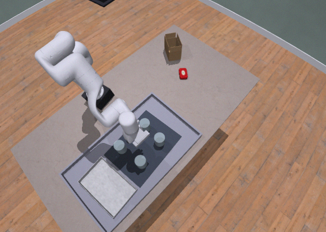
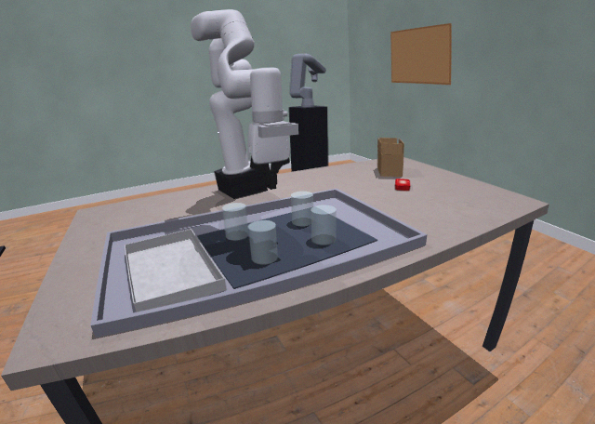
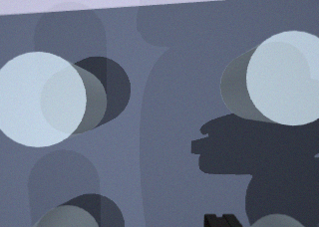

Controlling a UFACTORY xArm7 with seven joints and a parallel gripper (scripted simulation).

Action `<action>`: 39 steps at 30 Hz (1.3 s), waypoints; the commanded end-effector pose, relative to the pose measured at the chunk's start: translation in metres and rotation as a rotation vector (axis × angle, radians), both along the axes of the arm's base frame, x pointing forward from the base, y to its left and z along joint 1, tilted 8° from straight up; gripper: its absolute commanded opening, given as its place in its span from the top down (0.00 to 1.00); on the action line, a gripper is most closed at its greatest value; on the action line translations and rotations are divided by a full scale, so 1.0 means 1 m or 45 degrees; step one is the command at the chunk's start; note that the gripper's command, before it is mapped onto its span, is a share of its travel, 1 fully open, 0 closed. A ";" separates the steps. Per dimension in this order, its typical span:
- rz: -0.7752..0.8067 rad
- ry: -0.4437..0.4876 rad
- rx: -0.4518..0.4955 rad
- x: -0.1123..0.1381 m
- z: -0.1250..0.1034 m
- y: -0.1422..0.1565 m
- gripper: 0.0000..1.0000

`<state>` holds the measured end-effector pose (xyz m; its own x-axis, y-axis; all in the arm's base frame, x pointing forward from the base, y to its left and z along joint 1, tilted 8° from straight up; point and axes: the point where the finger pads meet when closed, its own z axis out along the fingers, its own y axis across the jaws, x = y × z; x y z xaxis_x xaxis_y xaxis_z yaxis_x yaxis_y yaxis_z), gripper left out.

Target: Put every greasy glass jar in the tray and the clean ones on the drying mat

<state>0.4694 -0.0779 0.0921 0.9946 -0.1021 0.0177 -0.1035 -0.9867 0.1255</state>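
Several clear glass jars stand upright on the dark drying mat: a far one, a right one, a left one and a near one. The white tray lies beside the mat and holds nothing. My gripper hangs well above the mat between the jars, shut with nothing in it. In the wrist view its fingertips show at the bottom edge, with a jar to the left and a jar to the right.
Mat and tray sit inside a shallow grey basin with a raised rim. A cardboard box and a small red object stand on the far part of the table. A black pedestal stands behind the table.
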 end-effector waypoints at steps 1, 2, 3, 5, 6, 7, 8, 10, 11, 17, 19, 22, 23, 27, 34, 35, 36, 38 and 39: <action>-0.002 -0.008 -0.005 0.006 -0.002 0.034 1.00; -0.002 -0.008 -0.005 0.006 -0.003 0.042 1.00; -0.002 -0.008 -0.005 0.006 -0.003 0.042 1.00; -0.002 -0.008 -0.005 0.007 -0.004 0.050 1.00; -0.002 -0.008 -0.005 0.008 -0.006 0.059 1.00; -0.002 -0.008 -0.005 0.008 -0.007 0.067 1.00; -0.002 -0.008 -0.005 0.009 -0.008 0.075 1.00; -0.002 -0.008 -0.005 0.010 -0.010 0.091 1.00; -0.002 -0.008 -0.005 0.011 -0.011 0.099 1.00; -0.002 -0.008 -0.005 0.013 -0.022 0.114 1.00; -0.002 -0.008 -0.005 0.013 -0.032 0.113 1.00; -0.002 -0.008 -0.005 0.013 -0.037 0.112 1.00; -0.002 -0.008 -0.005 0.013 -0.041 0.112 1.00; -0.002 -0.008 -0.005 0.013 -0.060 0.109 1.00; -0.002 -0.008 -0.005 0.013 -0.089 0.106 1.00; -0.002 -0.008 -0.005 0.013 -0.089 0.106 1.00; -0.002 -0.008 -0.005 0.013 -0.089 0.106 1.00; -0.002 -0.008 -0.005 0.013 -0.089 0.106 1.00; -0.002 -0.008 -0.005 0.013 -0.089 0.106 1.00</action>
<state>0.4803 0.0270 0.0024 0.9943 -0.1047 0.0184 -0.1062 -0.9858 0.1304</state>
